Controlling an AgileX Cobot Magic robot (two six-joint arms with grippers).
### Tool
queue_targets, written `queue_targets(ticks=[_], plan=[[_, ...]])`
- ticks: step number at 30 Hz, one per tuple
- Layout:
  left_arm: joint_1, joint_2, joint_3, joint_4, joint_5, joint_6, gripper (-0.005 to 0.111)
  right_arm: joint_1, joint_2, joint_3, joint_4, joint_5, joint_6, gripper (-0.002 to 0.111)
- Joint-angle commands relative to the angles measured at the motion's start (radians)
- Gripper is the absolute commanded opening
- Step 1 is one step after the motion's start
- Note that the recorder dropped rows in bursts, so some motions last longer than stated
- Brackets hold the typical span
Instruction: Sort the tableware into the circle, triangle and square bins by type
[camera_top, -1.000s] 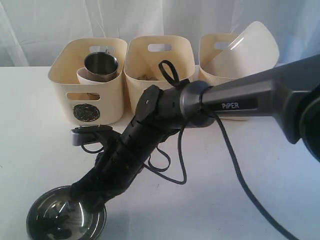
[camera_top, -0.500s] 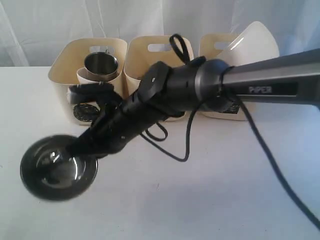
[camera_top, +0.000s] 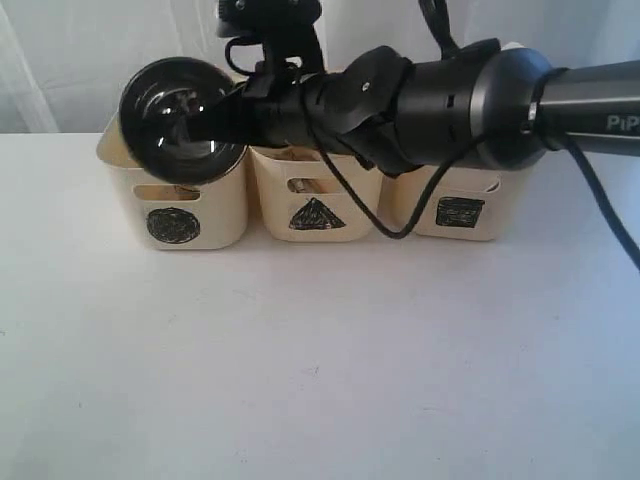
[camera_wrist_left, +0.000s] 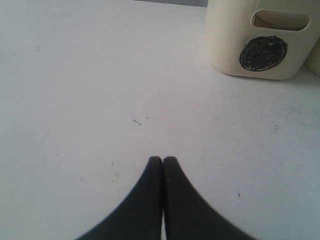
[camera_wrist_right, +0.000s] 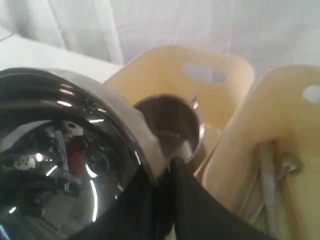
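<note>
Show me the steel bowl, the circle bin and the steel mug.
steel bowl (camera_top: 172, 125): exterior view, its inside.
circle bin (camera_wrist_left: 226, 47): left wrist view, front wall.
steel mug (camera_wrist_right: 166, 116): right wrist view, inner wall.

Staged robot test lab, bare white worktop (camera_top: 320, 380), plain white curtain backdrop (camera_top: 50, 60), three matching cream bins (camera_top: 268, 205) in a row, hand-drawn circle, triangle and square marks on them, black cabled robot arm (camera_top: 470, 100)

Circle bin (camera_top: 175, 215) common to all views
</note>
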Motion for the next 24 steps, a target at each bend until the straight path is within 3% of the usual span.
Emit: queue_targets(ticks=[1,9,19,24], plan=[[-0.001,-0.004,0.004,-0.003,-0.001,0.001,0.0,-0.04,-0.011,-0.002,-0.028,-0.165,-0.011,0.0],[-0.001,-0.004,0.004,-0.003,-0.001,0.001,0.0,-0.079,0.046,-0.092,-0.175,-0.2,0.006,0.0],[-0.001,-0.004,0.004,-0.003,-0.001,0.001,0.0,-0.098,0.207,-0.274,-0.348,-0.127,0.288,0.0],[-0.001,-0.004,0.004,-0.003,-0.001,0.001,0.0,-0.098,0.264,-0.323,-0.359,-0.088,0.322,0.0]])
